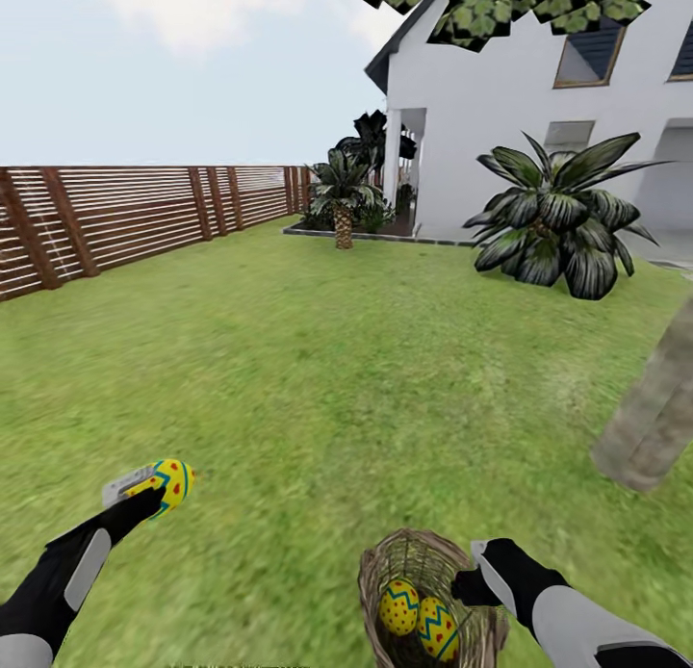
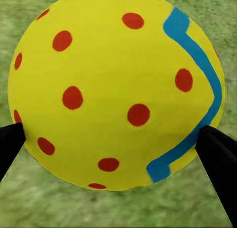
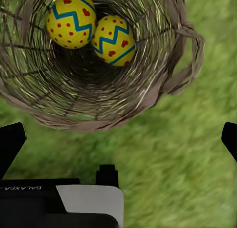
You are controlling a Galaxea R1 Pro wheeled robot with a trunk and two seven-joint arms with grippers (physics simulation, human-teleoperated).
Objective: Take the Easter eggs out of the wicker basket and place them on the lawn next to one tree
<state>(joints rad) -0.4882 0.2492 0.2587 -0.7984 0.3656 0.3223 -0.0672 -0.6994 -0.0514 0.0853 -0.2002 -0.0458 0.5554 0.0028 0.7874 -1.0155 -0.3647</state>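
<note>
Now we hold one Easter egg [image 1: 171, 482] clamped in our left gripper [image 1: 154, 490] above the lawn [image 1: 318, 379]. Our right gripper [image 3: 118, 139] hangs wide open and empty beside the wicker basket [image 1: 423, 562], where two eggs [image 1: 418, 618] lie touching.

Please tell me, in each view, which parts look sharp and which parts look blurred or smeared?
Head view: the fence and house look crisp, the near lawn smeared. Left wrist view: the held egg is sharp, the grass behind soft. Right wrist view: both eggs are clear; the wicker basket weave streaks slightly.
</note>
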